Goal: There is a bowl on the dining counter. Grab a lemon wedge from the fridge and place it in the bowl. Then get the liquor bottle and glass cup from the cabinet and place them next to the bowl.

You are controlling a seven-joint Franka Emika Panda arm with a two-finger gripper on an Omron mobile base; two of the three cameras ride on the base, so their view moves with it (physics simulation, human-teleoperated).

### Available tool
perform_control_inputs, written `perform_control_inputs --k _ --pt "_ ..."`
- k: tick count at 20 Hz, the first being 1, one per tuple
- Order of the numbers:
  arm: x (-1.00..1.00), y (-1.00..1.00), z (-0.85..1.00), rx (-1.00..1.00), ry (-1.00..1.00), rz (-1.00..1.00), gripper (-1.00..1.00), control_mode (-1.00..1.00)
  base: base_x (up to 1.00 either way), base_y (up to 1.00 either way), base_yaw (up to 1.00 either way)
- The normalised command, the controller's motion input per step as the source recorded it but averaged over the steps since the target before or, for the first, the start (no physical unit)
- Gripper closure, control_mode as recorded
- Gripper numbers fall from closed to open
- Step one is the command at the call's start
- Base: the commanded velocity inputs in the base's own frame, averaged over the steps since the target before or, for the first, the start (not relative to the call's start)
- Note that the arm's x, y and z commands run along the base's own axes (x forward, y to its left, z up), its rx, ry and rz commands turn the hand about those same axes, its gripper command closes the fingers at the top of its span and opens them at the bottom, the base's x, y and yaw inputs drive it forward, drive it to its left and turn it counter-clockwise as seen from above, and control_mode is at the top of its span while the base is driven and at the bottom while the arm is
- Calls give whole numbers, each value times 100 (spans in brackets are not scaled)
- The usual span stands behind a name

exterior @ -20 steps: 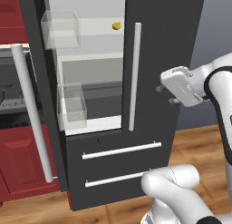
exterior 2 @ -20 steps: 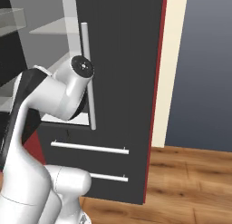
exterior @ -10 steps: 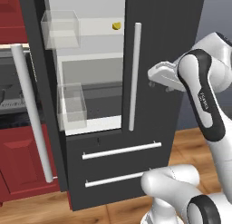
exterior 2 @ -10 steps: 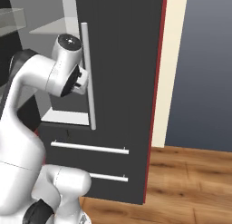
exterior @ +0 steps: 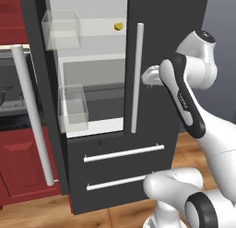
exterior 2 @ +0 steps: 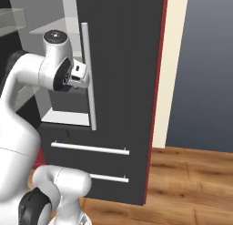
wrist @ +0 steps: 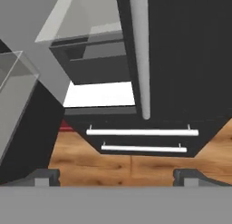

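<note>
- Left base view: the fridge [exterior: 161,47] stands with its left door [exterior: 39,107] swung open and the pale inside showing. The lemon wedge [exterior: 118,26] lies on the top shelf at that shelf's right end, just beside the shut right door's edge; it is too small to tell which way it points. Two clear bins [exterior: 62,29] sit on the open door. The gripper [exterior: 148,78] is in front of the right door, just right of its upright bar handle [exterior: 136,79].
- Right base view: the gripper [exterior 2: 84,74] is level with the middle of the handle [exterior 2: 88,76], pointing at the fridge.
- Hand view: both fingertips [wrist: 43,177] stand wide apart with nothing between them. The handle [wrist: 141,51] runs up the middle; two drawer bars [wrist: 142,132] lie crosswise below.
</note>
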Motion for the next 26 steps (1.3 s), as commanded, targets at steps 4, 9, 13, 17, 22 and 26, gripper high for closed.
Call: perform_control_inputs --k 4,9,13,17,22,26 --pt "38 0 -15 -8 -11 -2 -100 -100 0 0 0" --pt "47 0 -9 -4 -12 -3 -100 -100 0 0 0" --pt "42 0 -7 -2 -8 -4 -100 -100 0 0 0" --pt "52 0 -1 0 -2 -4 -100 -100 0 0 0" --pt "49 0 -5 0 -6 -2 -100 -100 0 0 0" --pt "53 0 -10 0 -6 -2 -100 -100 0 0 0"
